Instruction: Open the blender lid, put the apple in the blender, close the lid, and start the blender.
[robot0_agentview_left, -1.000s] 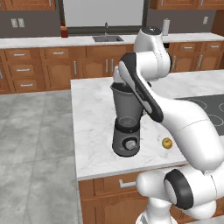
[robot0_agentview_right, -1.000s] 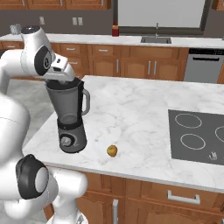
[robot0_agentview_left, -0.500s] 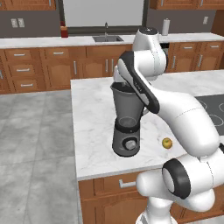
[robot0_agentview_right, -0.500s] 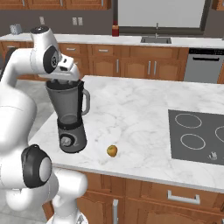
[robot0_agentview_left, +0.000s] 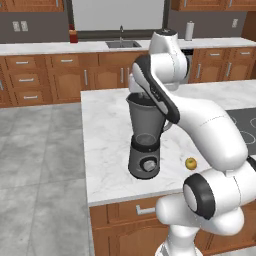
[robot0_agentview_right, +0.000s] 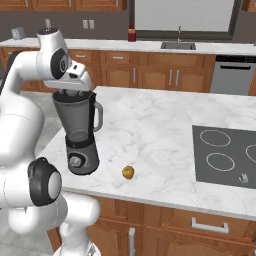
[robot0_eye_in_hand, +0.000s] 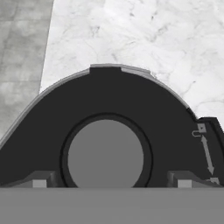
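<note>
on the white marble island (robot0_agentview_right: 165, 130) we see the tall blender (robot0_agentview_left: 146, 137), its smoky tapered jar capped by the round dark blender lid (robot0_eye_in_hand: 109, 118). our gripper (robot0_eye_in_hand: 111, 181) hangs just above the lid's raised knob, jaws spread wide, holding nothing. the small yellow-green apple (robot0_agentview_right: 128, 172) lies near the blender's base.

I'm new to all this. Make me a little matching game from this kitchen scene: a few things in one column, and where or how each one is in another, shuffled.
Things:
1. the apple
2. the blender lid
3. the gripper
4. the red canister

Places or states:
A. on the jar's rim, directly below the hand
B. on the back counter, left of the sink
C. jaws open, either side of the lid's knob
D. on the marble island, right of the blender base

Pairs: 1-D, 2-A, 3-C, 4-B
</note>
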